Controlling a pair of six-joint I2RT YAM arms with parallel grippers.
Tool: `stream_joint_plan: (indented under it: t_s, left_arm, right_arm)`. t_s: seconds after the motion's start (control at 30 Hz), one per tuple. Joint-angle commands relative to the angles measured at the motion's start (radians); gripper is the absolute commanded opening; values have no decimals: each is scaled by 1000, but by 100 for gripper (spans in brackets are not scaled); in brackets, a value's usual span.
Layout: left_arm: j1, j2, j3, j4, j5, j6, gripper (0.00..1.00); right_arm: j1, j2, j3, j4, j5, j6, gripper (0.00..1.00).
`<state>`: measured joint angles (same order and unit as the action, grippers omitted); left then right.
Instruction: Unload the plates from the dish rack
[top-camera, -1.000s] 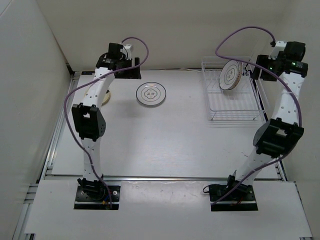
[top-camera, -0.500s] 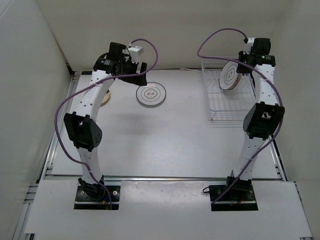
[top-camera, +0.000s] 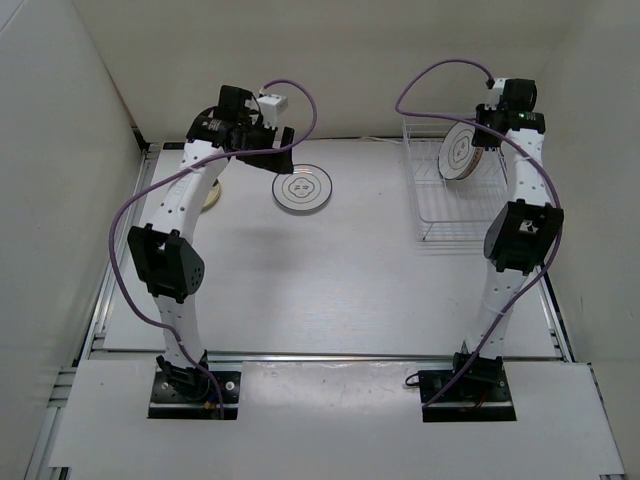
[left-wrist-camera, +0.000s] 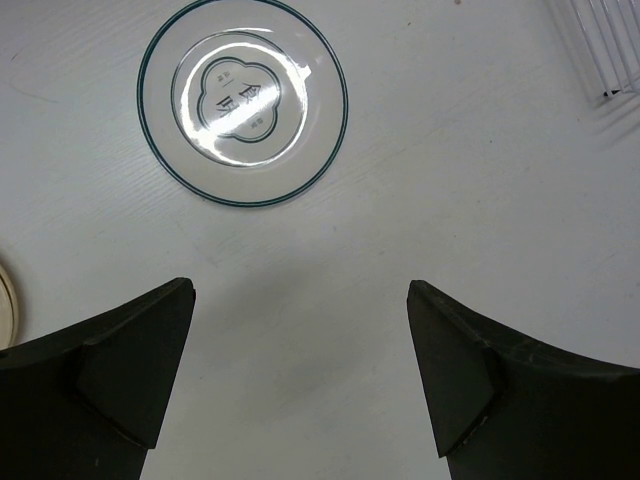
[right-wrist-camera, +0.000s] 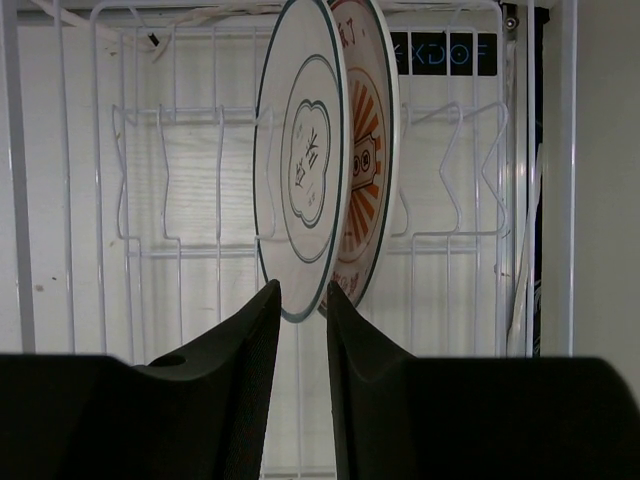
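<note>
Two plates stand upright in the white wire dish rack (top-camera: 470, 205) at the back right: a white ringed plate (right-wrist-camera: 300, 165) in front and a sunburst plate (right-wrist-camera: 368, 150) just behind it. My right gripper (right-wrist-camera: 302, 288) is closing to a narrow gap just short of the plates; the top view shows it (top-camera: 487, 132) near the plates (top-camera: 461, 150). A second ringed plate (top-camera: 303, 188) lies flat on the table, also visible in the left wrist view (left-wrist-camera: 243, 100). My left gripper (left-wrist-camera: 300, 290) is open and empty above the table near it. A tan plate (top-camera: 212, 198) lies partly hidden behind the left arm.
The rack (right-wrist-camera: 180, 180) fills the right wrist view, with its thin bars close around the plates. A corner of the rack (left-wrist-camera: 600, 45) shows at the left wrist view's top right. White walls close in on the table at the back and on both sides.
My right arm swung left from the right wall to the rack, and its gripper is now near the standing plates. My left gripper moved slightly right, towards the flat ringed plate.
</note>
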<state>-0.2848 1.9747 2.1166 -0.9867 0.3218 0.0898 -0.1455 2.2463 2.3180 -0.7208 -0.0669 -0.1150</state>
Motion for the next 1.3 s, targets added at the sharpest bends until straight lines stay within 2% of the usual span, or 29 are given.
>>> stream_joint_plan:
  t_s: [0.0, 0.57, 0.6, 0.67, 0.7, 0.8, 0.93, 1.27]
  left_arm:
    - [-16, -37, -9, 0, 2, 11, 99]
    - [-25, -19, -18, 0, -38, 11, 99]
    - [-25, -19, -18, 0, -38, 11, 99]
    - [-25, -19, -18, 0, -47, 11, 99]
    - [-25, -19, -18, 0, -47, 11, 99]
    - [-25, -19, -18, 0, -47, 11, 99]
    - [-25, -19, -9, 0, -47, 11, 99]
    - [-25, -19, 11, 0, -13, -7, 99]
  right_arm:
    - [-6, 24, 58, 50, 12, 9, 29]
    - [3, 121, 98, 69, 41, -9, 29]
    - [14, 131, 98, 69, 41, -9, 19]
    - [14, 131, 98, 69, 41, -9, 9]
    - [24, 131, 98, 69, 41, -9, 0]
    - [33, 104, 98, 69, 62, -9, 0]
    - [55, 17, 78, 69, 117, 3, 0]
    - [138, -158, 35, 122, 429, 3, 0]
